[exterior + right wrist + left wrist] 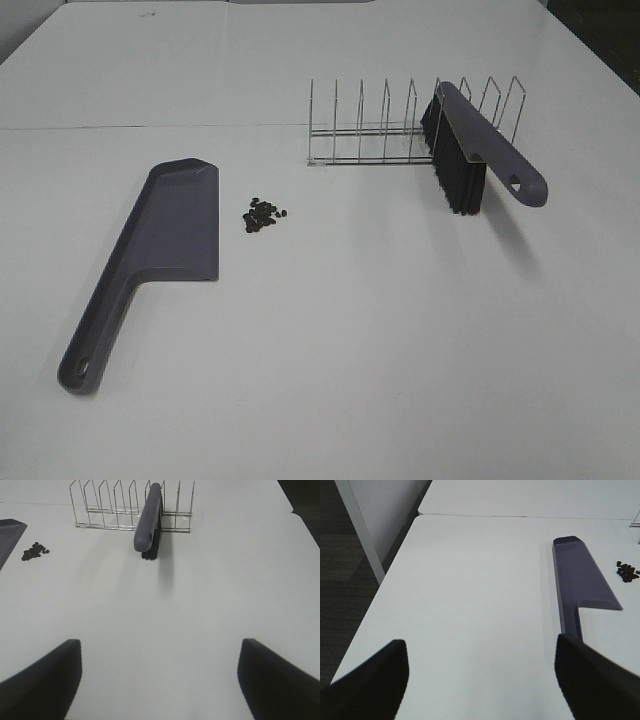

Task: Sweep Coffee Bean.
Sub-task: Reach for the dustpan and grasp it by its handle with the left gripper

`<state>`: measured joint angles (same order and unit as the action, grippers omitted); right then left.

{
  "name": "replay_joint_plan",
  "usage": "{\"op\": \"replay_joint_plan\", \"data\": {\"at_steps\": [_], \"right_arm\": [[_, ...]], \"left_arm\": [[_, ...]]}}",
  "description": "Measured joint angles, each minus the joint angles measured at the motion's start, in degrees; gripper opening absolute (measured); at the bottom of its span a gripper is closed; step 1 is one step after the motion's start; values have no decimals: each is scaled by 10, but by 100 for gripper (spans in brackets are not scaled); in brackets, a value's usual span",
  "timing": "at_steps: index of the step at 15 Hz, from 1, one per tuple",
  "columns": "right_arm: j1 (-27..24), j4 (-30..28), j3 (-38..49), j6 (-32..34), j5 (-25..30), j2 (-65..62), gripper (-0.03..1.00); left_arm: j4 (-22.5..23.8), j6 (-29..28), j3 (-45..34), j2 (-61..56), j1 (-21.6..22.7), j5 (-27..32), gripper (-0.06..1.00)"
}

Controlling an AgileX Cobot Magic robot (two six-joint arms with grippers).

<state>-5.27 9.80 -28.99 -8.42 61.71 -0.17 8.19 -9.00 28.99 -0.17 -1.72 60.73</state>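
Observation:
The coffee beans [263, 214] lie in a small dark pile on the white table, just right of the grey-purple dustpan [180, 220], which lies flat with its handle toward the front left. The brush [495, 140] leans in the wire rack with its black bristles [458, 172] down. Neither gripper shows in the exterior view. My left gripper [480, 680] is open and empty, above the table short of the dustpan [580, 580] and beans [626, 571]. My right gripper [160, 680] is open and empty, facing the brush [150, 517], with the beans [35, 551] off to one side.
A wire dish rack [400, 125] stands at the back right and holds the brush. The left table edge [375, 595] drops to dark floor. A seam [150, 126] runs across the table behind the dustpan.

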Motion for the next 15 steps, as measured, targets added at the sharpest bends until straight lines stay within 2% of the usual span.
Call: {"op": "replay_joint_plan", "data": {"at_steps": [15], "right_arm": [[0,0,0,0,0,0,75]], "left_arm": [[0,0,0,0,0,0,76]]}}
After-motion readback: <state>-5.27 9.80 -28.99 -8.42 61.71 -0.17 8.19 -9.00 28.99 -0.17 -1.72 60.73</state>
